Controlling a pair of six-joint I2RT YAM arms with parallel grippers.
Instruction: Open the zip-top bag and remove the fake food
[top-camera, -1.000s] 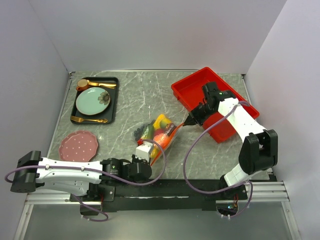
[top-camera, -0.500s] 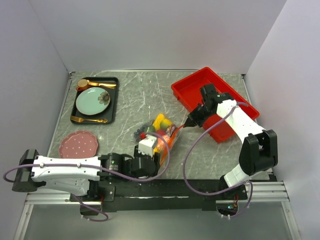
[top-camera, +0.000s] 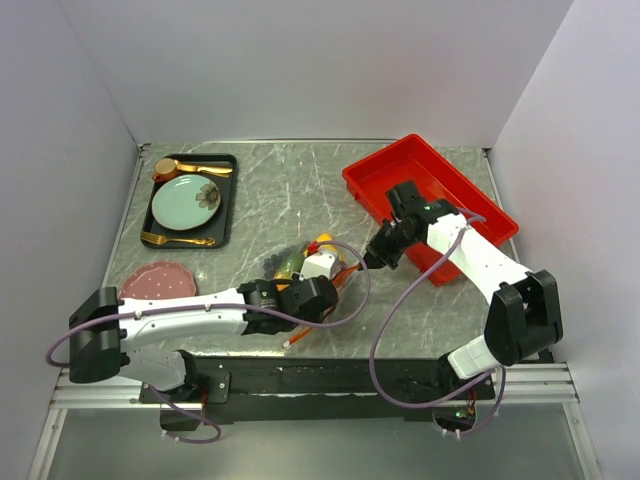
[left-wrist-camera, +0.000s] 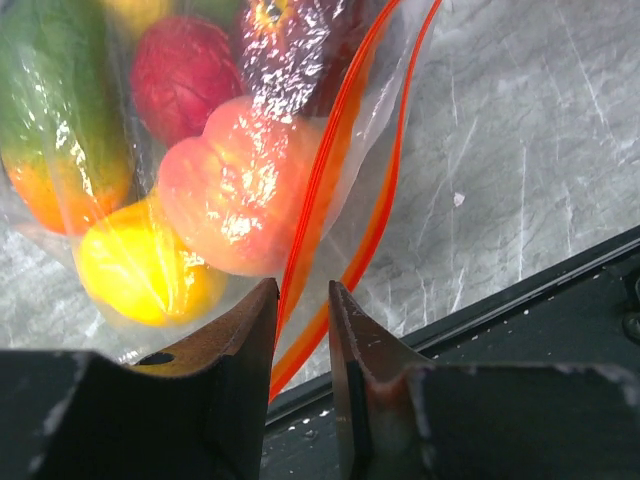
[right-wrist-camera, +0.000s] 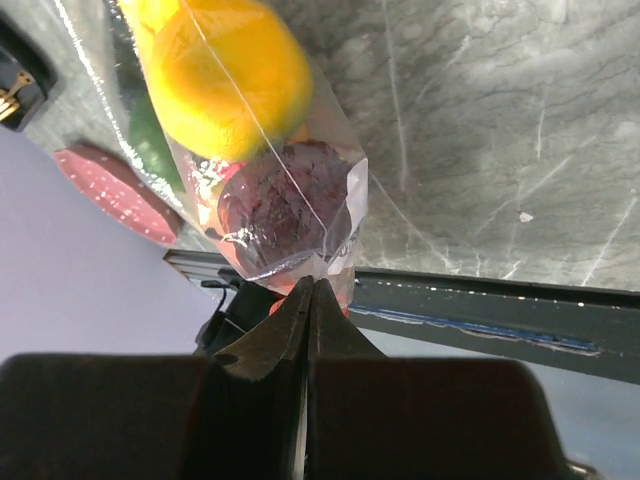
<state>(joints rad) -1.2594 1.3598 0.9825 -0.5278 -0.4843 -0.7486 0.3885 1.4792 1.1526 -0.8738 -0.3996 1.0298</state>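
1. Since a moment ago, our left arm has swung in from the near edge of the worktop (left-wrist-camera: 520, 150). Our left claw (left-wrist-camera: 303, 290) now sits right at the zip-top bag (right-wrist-camera: 340, 180).
2. Our left claw is open just a crack. The orange zip strip (left-wrist-camera: 330, 170) runs into the gap between its two fingers. We think they are not squeezing it yet.
3. The bag lies on the worktop between our two claws. All the fake food (left-wrist-camera: 235, 190) is inside it. We see two orange lines a little apart, so the mouth may be partly open. We cannot find the white slider.
4. A bit farther off, our right claw (right-wrist-camera: 310, 285) is squeezed tight shut on a thin edge of the bag.
5. To do this step well, we should pinch only one orange line with the left claw, not both. Then we pull the two sides apart slowly and keep the bag low. The plastic is thin and slippery, so a hard tug could make it slip out or spill the food.
6. Farthest away is the red tray (top-camera: 395, 170), behind our right arm.
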